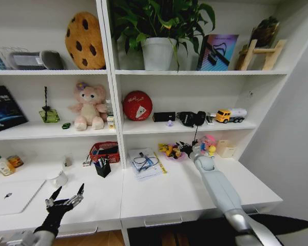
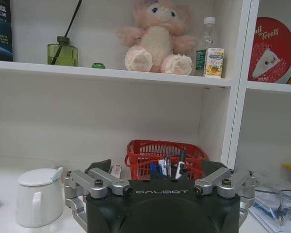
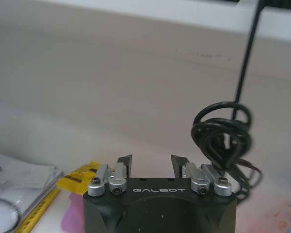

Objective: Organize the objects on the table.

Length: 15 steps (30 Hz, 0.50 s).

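Nearest you, at the lower left of the head view, the left gripper (image 1: 66,197) hovers over the white desk (image 1: 159,197) with its black fingers spread wide and nothing between them. Just beyond it, at the left edge, lies the silver laptop (image 1: 10,196), closed and flat: stiff, smooth and likely the heaviest piece here, so judge it a two-sided edge hold, not a pinch from above. A little farther sits a white lidded mug (image 2: 38,197), glossy ceramic by its look, slippery and breakable; its handle or rim offers the surest hold. Behind that, a black pen holder (image 1: 103,168) bristles with thin pens, light and rigid but prone to roll, in front of a red mesh basket (image 2: 163,155). Toward the middle of the frame, a clear bag of cables (image 1: 143,163) rests on papers; it is limp and will sag, so take it near its centre. At the back of the desk, the right gripper (image 1: 189,149) reaches into the clutter beside a yellow snack packet (image 3: 78,178), crinkly and feather-light; its jaws stand parted and empty in the right wrist view, close to a coiled black cable (image 3: 222,133), springy and likely to snag.
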Motion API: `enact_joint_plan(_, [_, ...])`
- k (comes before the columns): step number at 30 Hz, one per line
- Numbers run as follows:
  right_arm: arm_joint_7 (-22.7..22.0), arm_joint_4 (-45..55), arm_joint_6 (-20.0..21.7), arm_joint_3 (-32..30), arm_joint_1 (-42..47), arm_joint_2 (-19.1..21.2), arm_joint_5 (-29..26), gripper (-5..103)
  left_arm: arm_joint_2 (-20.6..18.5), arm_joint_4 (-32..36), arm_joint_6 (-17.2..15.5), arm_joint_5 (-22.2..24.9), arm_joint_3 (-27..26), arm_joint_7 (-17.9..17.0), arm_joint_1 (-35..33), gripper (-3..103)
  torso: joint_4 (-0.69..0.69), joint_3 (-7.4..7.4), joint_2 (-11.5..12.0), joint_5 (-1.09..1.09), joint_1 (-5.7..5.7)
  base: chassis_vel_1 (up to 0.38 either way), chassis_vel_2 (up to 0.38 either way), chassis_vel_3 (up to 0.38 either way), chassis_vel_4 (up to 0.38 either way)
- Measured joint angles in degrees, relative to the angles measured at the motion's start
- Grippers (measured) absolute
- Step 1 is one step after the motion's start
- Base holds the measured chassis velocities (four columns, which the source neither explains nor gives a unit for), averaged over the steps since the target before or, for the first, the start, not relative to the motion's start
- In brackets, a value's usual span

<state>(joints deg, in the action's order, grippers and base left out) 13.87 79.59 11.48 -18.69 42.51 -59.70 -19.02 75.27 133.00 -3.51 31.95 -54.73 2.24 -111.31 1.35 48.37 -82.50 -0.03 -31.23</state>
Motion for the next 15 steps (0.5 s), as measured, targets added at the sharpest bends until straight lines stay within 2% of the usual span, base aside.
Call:
enact_joint_plan(1, [-0.83, 5.24, 1.47, -1.14, 4.91, 1.69, -2.39, 54, 0.01, 0.0, 0.0, 0.0, 0.0, 0.0, 0.0, 100, 0.02, 0.0, 0.0, 0.0, 0.01, 0.0, 0.0, 0.0, 0.0])
enact_joint_plan(2, [-0.83, 5.24, 1.47, -1.14, 4.91, 1.69, -2.39, 54, 0.01, 0.0, 0.0, 0.0, 0.0, 0.0, 0.0, 100, 0.02, 0.0, 0.0, 0.0, 0.01, 0.0, 0.0, 0.0, 0.0])
enact_joint_plan(3, [-2.37, 11.07, 2.21, -2.99, 10.79, 2.66, -3.53, 59, 0.0, 0.0, 0.0, 0.0, 0.0, 0.01, 0.0, 100, 0.04, 0.0, 0.0, 0.09, 0.01, 0.0, 0.0, 0.0, 0.0])
enact_joint_plan(4, [-2.37, 11.07, 2.21, -2.99, 10.79, 2.66, -3.53, 59, 0.0, 0.0, 0.0, 0.0, 0.0, 0.01, 0.0, 100, 0.04, 0.0, 0.0, 0.09, 0.01, 0.0, 0.0, 0.0, 0.0])
enact_joint_plan(6, [-7.98, 21.46, 1.49, -6.02, 21.96, 3.0, -2.05, 70, 0.0, 0.0, 0.0, 0.0, -0.01, -0.04, 0.0, 100, 0.01, 0.0, -0.01, 0.03, 0.02, 0.0, 0.0, 0.0, 0.0])
enact_joint_plan(7, [-7.98, 21.46, 1.49, -6.02, 21.96, 3.0, -2.05, 70, 0.0, 0.0, 0.0, 0.0, -0.01, -0.04, 0.0, 100, 0.01, 0.0, -0.01, 0.03, 0.02, 0.0, 0.0, 0.0, 0.0])
enact_joint_plan(8, [-12.96, 27.02, 0.41, -7.81, 29.1, 2.12, -0.36, 76, 0.01, 0.0, 0.0, 0.0, 0.0, 0.0, 0.0, 100, -0.02, 0.0, -0.01, 0.04, 0.02, 0.0, 0.0, 0.0, 0.0])
enact_joint_plan(9, [-16.99, 31.35, -0.54, -9.25, 35.01, 0.43, 1.73, 86, 0.0, 0.0, 0.0, 0.0, 0.0, 0.0, 0.0, 100, 0.02, 0.0, -0.01, 0.08, 0.02, 0.0, 0.0, 0.0, 0.0])
enact_joint_plan(11, [-18.17, 34.02, -0.83, -10.38, 37.74, -0.6, 3.7, 86, 0.0, 0.01, 0.01, 0.0, 0.0, 0.0, 0.0, 100, 0.02, 0.0, -0.01, 0.04, 0.02, 0.0, 0.0, 0.0, 0.0])
enact_joint_plan(13, [-19.58, 38.44, -1.08, -12.04, 41.01, -2.4, 6.7, 96, 0.0, 0.0, 0.01, 0.0, 0.0, -0.01, 0.0, 100, 0.01, -0.01, -0.01, 0.0, 0.03, 0.0, 0.0, 0.0, 0.0])
enact_joint_plan(15, [-20.85, 40.34, -1.03, -12.11, 42.01, -3.17, 7.37, 99, 0.0, 0.0, 0.0, 0.0, 0.0, 0.0, 0.0, 100, 0.0, 0.0, -0.01, 0.01, 0.03, 0.0, 0.0, 0.0, 0.0])
